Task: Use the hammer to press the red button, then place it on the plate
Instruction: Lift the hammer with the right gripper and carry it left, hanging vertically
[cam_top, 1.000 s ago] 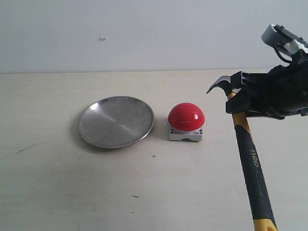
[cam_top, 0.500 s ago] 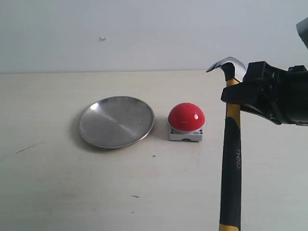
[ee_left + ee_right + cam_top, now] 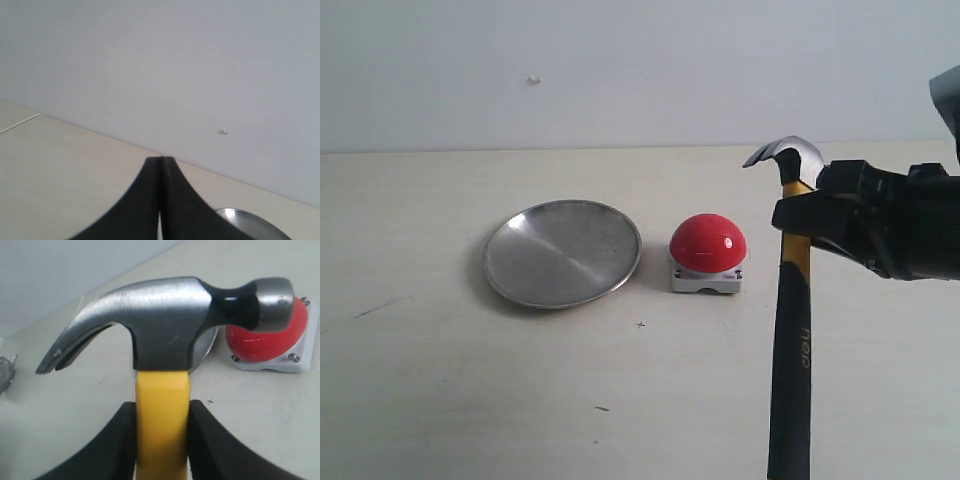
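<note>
Your right gripper (image 3: 802, 214) is clamped on the small claw hammer with a dark metal head and black-and-yellow handle (image 3: 791, 335). Its black fingers (image 3: 210, 445) press the yellow neck just below the head. The hammer hangs nearly upright over the pale tabletop (image 3: 470, 400) towards its right edge, head uppermost, and the handle runs down past the near edge of the exterior view. The large glossy red dome button on its squat grey square base (image 3: 708, 245) stands near the middle of the table, apart from the hammer. The round shallow silver metal plate (image 3: 560, 253) lies just beside the button on the side away from the hammer, not touching it. Your left gripper (image 3: 160, 162) has its fingers pressed together with nothing between them.
</note>
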